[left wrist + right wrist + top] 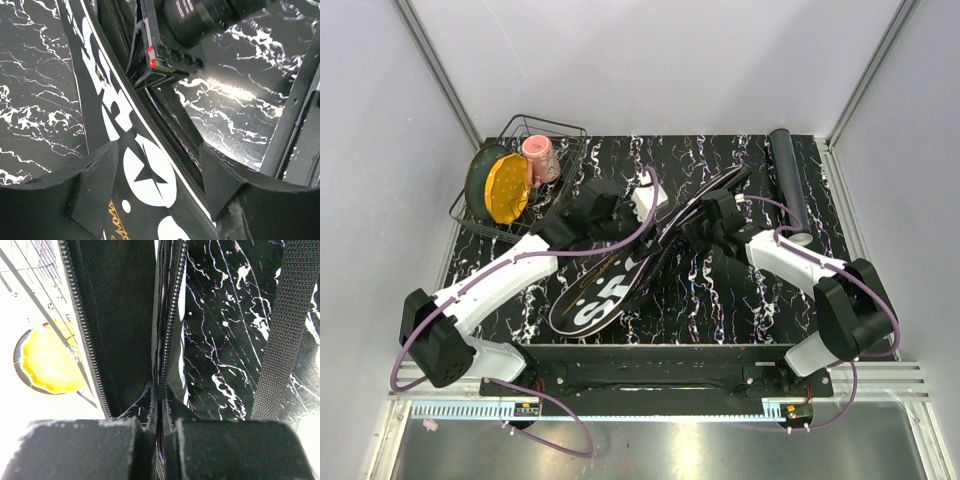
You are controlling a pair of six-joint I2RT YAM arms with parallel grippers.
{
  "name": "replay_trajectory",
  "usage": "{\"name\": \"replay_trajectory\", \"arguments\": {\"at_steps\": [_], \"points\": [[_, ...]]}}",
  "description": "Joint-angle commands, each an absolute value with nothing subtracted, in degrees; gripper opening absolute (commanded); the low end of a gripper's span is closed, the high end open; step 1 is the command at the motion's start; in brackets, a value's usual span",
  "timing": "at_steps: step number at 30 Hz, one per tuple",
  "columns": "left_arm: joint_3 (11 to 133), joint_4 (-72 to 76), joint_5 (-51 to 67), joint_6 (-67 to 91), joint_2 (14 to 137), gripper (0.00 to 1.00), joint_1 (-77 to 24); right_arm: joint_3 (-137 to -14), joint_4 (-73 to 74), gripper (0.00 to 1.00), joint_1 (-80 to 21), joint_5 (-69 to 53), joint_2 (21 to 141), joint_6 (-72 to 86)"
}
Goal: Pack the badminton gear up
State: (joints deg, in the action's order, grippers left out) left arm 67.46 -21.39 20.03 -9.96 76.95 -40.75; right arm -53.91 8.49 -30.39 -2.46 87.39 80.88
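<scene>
Top view: the SPORT bag [600, 300] lies slantwise in the middle of the desk [720, 300], with bare marble to its right. The black tube [788, 175] hugs the far right edge, and the wire basket [535, 135] fills the far left corner.

Left wrist view: the left gripper [157, 172] stands wide open astride the bag's white-lettered zip edge, holding nothing.

Right wrist view: the right gripper [157, 432] is clamped tight on the zipper seam, with a webbing strap [280, 330] just beside.

Black marbled table [720, 300], loaded.
Wire basket [556, 124] in its far left corner, long black tube [788, 175] by the far right edge, black racket bag [605, 295] across the middle.
</scene>
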Motion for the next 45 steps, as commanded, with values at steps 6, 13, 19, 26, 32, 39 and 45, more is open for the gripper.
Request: {"name": "replay_trajectory", "arguments": {"at_steps": [6, 13, 19, 26, 32, 39, 45], "points": [[67.3, -19.5, 3.5, -14.4, 78.4, 0.39, -47.8, -59.9, 10.6, 0.00, -31.1, -0.9, 81.4, 86.3], [67.4, -16.4, 13.7, -10.6, 76.3, 0.32, -48.7, -62.0, 15.2, 0.00, -31.1, -0.4, 81.3, 86.3], [70.1, -20.3, 11.7, -11.2, 82.5, 0.38, -48.7, -63.1, 16.1, 0.00, -31.2, -0.3, 81.4, 86.4], [73.4, -24.6, 6.2, -12.4, 87.3, 0.42, -48.9, -63.2, 15.7, 0.00, -31.4, -0.6, 81.4, 87.0], [73.3, -24.8, -2.8, -12.3, 87.1, 0.00, -49.1, -64.0, 15.8, 0.01, -31.7, -0.4, 81.2, 84.1], [69.6, -22.5, -0.5, -12.9, 82.2, 0.00, -49.0, -60.6, 10.2, 0.90, -28.1, 2.2, 76.0, 48.3], [71.3, -25.0, 1.8, -11.8, 81.7, 0.00, -47.8, -62.3, 15.6, 0.97, -9.5, -11.5, 72.4, 38.0]]}}
